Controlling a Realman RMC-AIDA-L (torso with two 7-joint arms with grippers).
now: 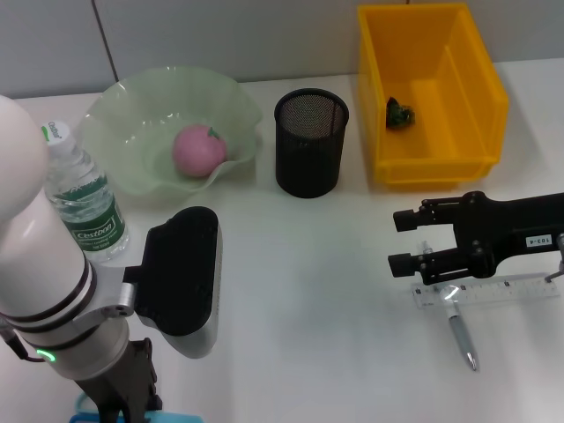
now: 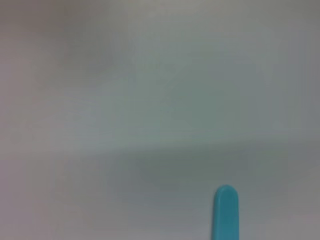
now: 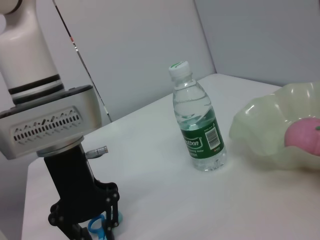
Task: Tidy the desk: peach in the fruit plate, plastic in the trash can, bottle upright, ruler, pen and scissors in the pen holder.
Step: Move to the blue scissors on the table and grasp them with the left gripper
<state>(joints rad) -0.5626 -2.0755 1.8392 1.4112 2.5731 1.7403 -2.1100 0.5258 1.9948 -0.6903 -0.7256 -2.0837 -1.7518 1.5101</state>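
Note:
The pink peach (image 1: 199, 149) lies in the pale green fruit plate (image 1: 123, 106). The water bottle (image 1: 84, 198) stands upright beside the plate, and also shows as the bottle (image 3: 197, 120) in the right wrist view. A green scrap of plastic (image 1: 400, 114) lies in the yellow trash can (image 1: 476, 62). The black mesh pen holder (image 1: 310, 141) holds nothing I can see. My right gripper (image 1: 397, 241) is open, just over the left end of the clear ruler (image 1: 493, 293) and the pen (image 1: 460, 333). My left gripper (image 3: 85, 222) points down onto the blue scissors (image 3: 101, 226) at the near left edge.
The left arm's white forearm and black wrist housing (image 1: 181, 269) fill the near left of the table. The trash can stands at the far right, behind the right arm. White table surface lies between the pen holder and the ruler.

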